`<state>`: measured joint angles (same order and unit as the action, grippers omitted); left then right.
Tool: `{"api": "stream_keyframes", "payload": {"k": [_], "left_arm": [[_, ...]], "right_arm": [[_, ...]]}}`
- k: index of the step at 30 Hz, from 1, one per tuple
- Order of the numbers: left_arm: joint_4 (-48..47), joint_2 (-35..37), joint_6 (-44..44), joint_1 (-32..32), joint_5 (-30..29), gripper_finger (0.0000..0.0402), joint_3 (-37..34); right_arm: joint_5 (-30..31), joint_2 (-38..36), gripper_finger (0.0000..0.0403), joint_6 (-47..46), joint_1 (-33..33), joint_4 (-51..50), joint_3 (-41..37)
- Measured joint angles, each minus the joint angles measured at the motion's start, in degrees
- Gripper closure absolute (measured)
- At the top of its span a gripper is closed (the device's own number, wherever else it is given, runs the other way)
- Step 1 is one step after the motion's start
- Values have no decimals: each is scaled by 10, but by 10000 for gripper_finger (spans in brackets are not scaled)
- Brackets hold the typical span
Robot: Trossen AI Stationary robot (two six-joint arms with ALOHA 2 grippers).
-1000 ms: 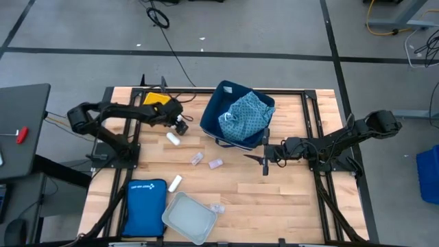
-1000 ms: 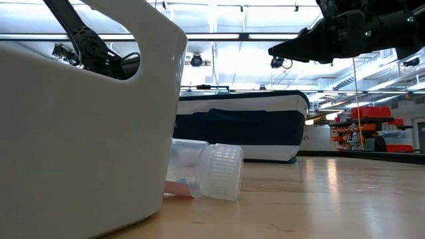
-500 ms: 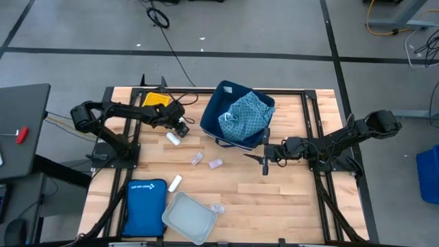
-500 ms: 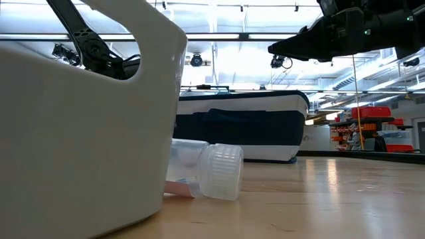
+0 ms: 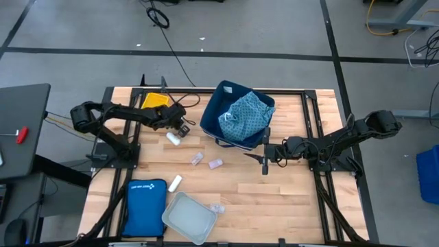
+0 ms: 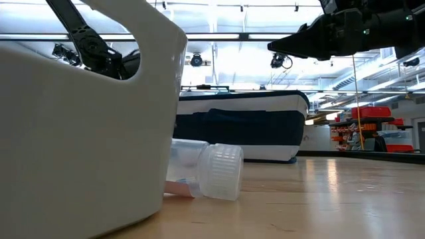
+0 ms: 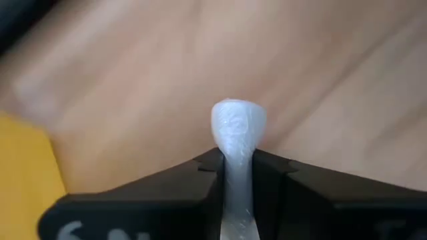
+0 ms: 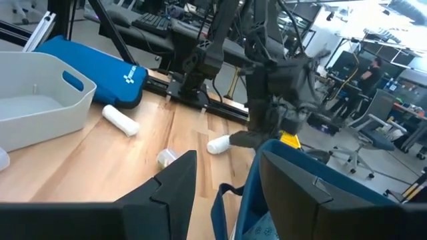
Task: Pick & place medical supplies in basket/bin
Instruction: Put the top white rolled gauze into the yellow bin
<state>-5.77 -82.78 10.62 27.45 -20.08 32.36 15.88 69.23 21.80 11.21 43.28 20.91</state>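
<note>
My left gripper stands over the table between the yellow bin and the navy bin, shut on a small white translucent tube. A teal patterned cloth lies in the navy bin. My right gripper is open and empty, just in front of the navy bin; its fingers stand well apart. A white roll lies on the wood beside the left gripper. Two small vials lie on the wood mid-table. My left gripper pinches the white tube between its two fingers. The tube's rounded end sticks out past the fingertips, and the fingers lie along it. The rest of the tube shows between the fingers. It hangs over bare wood beside the yellow bin.
A flat blue zip pouch and a grey translucent tray sit at the near left. One vial lies against the tray, and it also shows in the low view. A second white roll lies by the pouch.
My left gripper has just closed on the white tube.
</note>
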Motion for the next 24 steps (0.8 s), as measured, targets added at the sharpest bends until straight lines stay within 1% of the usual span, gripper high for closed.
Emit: {"api": "stream_keyframes", "payload": {"k": [3, 7, 9, 12, 15, 18, 21, 24], "left_arm": [[68, 31, -11, -10, 11, 357, -8], [200, 82, -36, -17, 75, 357, -47], [275, 107, -46, -16, 98, 357, -76], [385, 140, -63, -16, 110, 357, -131], [473, 167, -59, -8, 96, 357, -181], [491, 189, -50, 12, 70, 357, -207], [466, 205, -29, 35, 42, 357, -210], [428, 213, -9, 52, -8, 357, -210]], "right_arm": [[0, 0, 231, 0, -2, 0, 0], [0, 0, 231, 0, -2, -2, 0], [0, 0, 231, 0, -2, -2, 0], [0, 0, 231, 0, -2, -2, 0], [0, 0, 231, -1, -2, -2, 0], [-1, 0, 231, -4, -2, -2, 0], [-1, 0, 231, -7, -2, -1, 0], [-2, 0, 231, -14, -2, -1, 0]]}}
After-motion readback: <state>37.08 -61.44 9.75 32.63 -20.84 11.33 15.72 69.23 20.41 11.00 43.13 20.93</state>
